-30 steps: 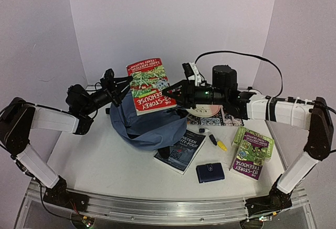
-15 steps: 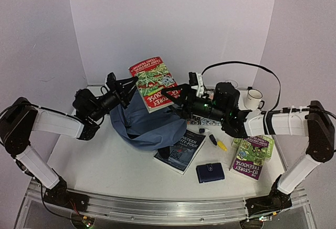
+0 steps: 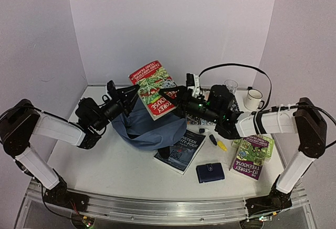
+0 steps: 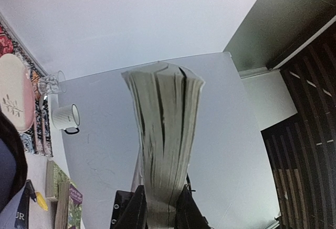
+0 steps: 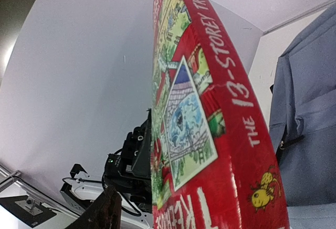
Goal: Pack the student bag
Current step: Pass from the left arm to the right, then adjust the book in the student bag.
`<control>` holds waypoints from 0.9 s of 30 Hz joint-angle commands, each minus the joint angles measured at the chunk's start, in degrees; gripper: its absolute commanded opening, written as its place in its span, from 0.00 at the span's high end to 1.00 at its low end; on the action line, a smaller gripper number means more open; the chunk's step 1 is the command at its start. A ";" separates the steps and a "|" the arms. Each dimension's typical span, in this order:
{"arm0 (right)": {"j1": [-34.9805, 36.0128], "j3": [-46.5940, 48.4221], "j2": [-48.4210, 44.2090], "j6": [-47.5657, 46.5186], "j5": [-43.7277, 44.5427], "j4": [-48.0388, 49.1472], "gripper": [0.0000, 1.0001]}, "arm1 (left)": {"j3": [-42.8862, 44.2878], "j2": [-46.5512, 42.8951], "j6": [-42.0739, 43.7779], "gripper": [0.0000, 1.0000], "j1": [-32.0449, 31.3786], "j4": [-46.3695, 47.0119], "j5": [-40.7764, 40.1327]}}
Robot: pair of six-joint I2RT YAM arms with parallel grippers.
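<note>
Above student bag [image 3: 147,130]: red book [image 3: 154,88] tilted over opening, blocks straight drop

Left gripper [image 3: 132,91] clamped on book's left edge, right gripper [image 3: 173,95] at its right edge; both sides of opening crowded

Right half of table [image 3: 100,160]: dark book [image 3: 181,150] against bag's near-right side, wallet [image 3: 210,173], purple book [image 3: 252,154], yellow marker [image 3: 221,146]; narrow lanes only

Far right: mug [image 3: 254,99], glass [image 3: 230,86]; black cable [image 3: 236,66] arches above right arm

Near left of bag: bare surface, wide passage
</note>
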 commanded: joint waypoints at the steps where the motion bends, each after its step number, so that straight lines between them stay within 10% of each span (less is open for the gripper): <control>1: -0.17 0.35 -2.70 -0.55 0.22 12.35 1.00 | -3.81 -3.69 4.05 0.77 0.95 18.36 -3.60; 9: -3.84 -4.54 -8.25 -1.12 1.03 10.66 1.00 | -4.89 -14.44 22.64 0.36 5.46 -8.64 -0.55; 27: -11.09 -13.23 -24.05 -8.94 5.45 -12.96 1.00 | 27.54 -2.16 72.48 0.23 6.54 -80.16 11.13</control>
